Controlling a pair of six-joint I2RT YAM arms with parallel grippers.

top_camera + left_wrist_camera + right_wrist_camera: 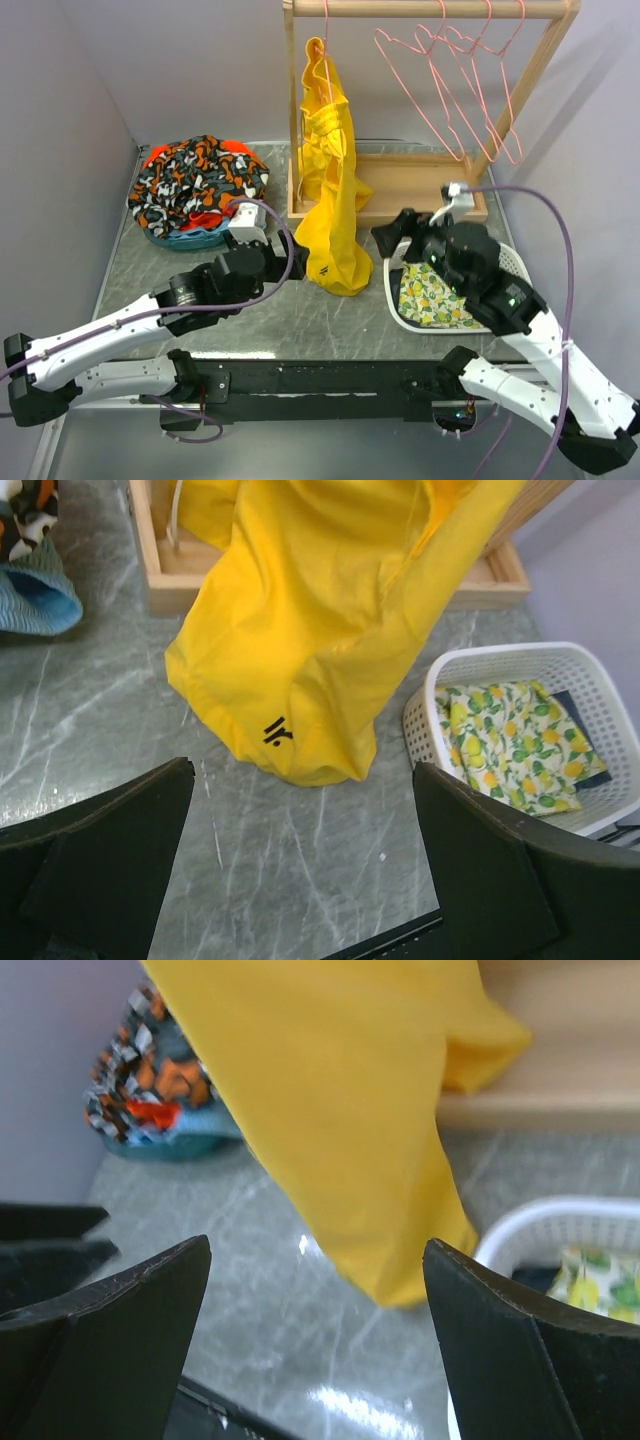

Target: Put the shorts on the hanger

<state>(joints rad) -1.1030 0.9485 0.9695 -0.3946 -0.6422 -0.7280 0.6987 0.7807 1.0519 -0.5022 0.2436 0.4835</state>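
Yellow fabric marks the shorts [335,200], which hang lengthwise from the hanger [326,25], a pink wire frame hooked on the left end of the wooden rail [430,8]. The cloth is bunched over the wire near its top, so its weight falls straight down. The lower end reaches the table [330,320] just near of the rack base [420,180]; it rests on the table top.

1. Left gripper [290,258]: jaws spread wide, nothing between them. It sits well above the table, just left of the lower end of the shorts, not touching. The left wrist view shows bare table between its fingers.
2. Right gripper [392,232]: jaws likewise wide apart and empty, just right of the cloth. The right wrist view shows the fabric beyond its fingers, not within them.

Judgement: with the 2 grippers flanking the garment and neither holding it, the hanger appears to carry the load, and the placing looks complete or nearly so.

Other items: 3 spare hangers [460,80] on the right of the rail; a patterned garment [195,180] at far left; a lemon-print cloth [435,297] in the white basket [515,262] at right.
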